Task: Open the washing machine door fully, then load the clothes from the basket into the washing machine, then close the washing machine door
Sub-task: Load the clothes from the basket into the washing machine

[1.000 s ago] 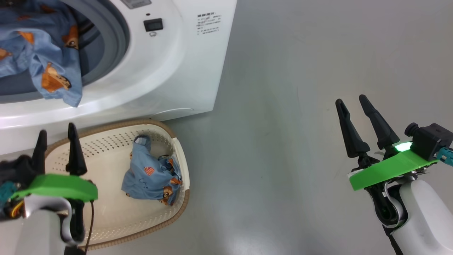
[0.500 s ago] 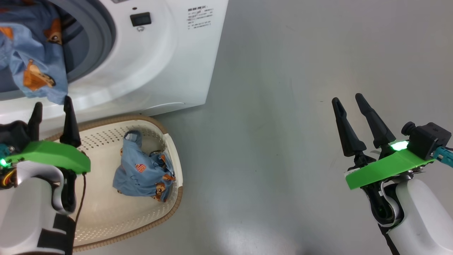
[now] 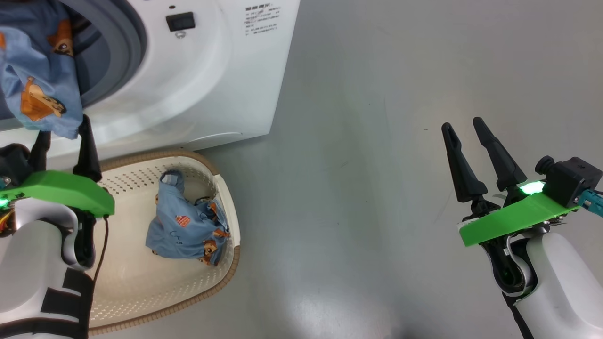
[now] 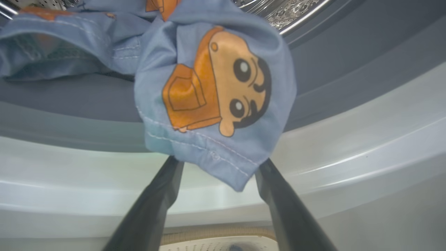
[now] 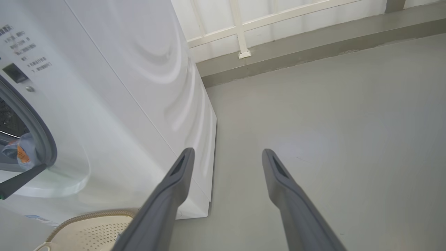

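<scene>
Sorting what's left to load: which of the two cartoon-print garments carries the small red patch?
The crumpled garment in the basket; the other garment, hanging from the washing machine opening, shows only cartoon boys in orange clothes.

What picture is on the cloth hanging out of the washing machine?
A black-haired cartoon boy in orange clothes on the light-blue fabric garment, clearest in the left wrist view.

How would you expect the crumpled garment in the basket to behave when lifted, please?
The garment lies crumpled in soft folds, so probably floppy: it should drape and unfurl. Thin cloth, so likely light. A pinch may catch one layer only.
</scene>
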Motion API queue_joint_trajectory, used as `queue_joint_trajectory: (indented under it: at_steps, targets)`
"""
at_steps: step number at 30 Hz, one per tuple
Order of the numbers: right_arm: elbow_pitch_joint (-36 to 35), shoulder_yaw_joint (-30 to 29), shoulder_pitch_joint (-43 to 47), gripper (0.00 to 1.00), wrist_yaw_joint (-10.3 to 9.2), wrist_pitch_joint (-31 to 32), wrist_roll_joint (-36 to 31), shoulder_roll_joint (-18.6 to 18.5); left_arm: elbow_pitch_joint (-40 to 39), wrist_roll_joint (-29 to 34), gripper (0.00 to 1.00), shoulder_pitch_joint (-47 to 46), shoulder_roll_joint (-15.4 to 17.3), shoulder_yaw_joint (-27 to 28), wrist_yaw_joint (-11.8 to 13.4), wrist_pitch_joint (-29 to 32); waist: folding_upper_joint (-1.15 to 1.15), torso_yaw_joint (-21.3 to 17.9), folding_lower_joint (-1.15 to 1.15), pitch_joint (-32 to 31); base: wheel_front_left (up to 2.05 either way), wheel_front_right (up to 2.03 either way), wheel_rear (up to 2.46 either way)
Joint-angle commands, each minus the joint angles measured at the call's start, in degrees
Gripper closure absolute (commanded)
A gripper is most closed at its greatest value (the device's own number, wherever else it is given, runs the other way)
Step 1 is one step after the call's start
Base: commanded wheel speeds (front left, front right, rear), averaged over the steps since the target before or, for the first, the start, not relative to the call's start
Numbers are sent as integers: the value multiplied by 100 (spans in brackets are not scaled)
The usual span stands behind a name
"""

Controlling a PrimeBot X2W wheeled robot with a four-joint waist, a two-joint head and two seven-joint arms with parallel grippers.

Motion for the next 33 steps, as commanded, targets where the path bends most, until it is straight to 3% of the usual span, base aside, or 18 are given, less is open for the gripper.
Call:
queue_joint_trajectory:
  at_steps: [1,3,4,5,22,27,33]
  targets:
    - [-138,63,43,0,57,-68,-55,-27,-172,-9,42,-62,234,129,-9,-30,0,4,0,-3,0,0,0]
    - [-137,62,42,0,57,-68,-56,-26,-227,13,79,-29,212,129,-9,-30,0,13,0,-11,0,0,0]
    - [-135,63,44,0,57,-68,-57,-25,-255,28,93,-4,199,131,-9,-30,0,19,0,-17,0,0,0]
    - [-134,64,46,0,57,-68,-58,-24,-288,42,100,22,182,136,-9,-30,0,25,0,-22,0,0,0]
    - [-140,48,109,0,57,-68,-63,-37,-1445,178,100,477,-94,554,-9,-30,0,159,0,-67,0,0,0]
    - [-127,80,65,0,57,-68,-62,-23,-1277,174,100,102,52,528,-9,-30,0,177,0,-45,0,0,0]
    - [-132,102,58,0,57,-68,-48,-15,-548,163,100,-585,264,423,-9,-30,0,148,0,-27,0,0,0]
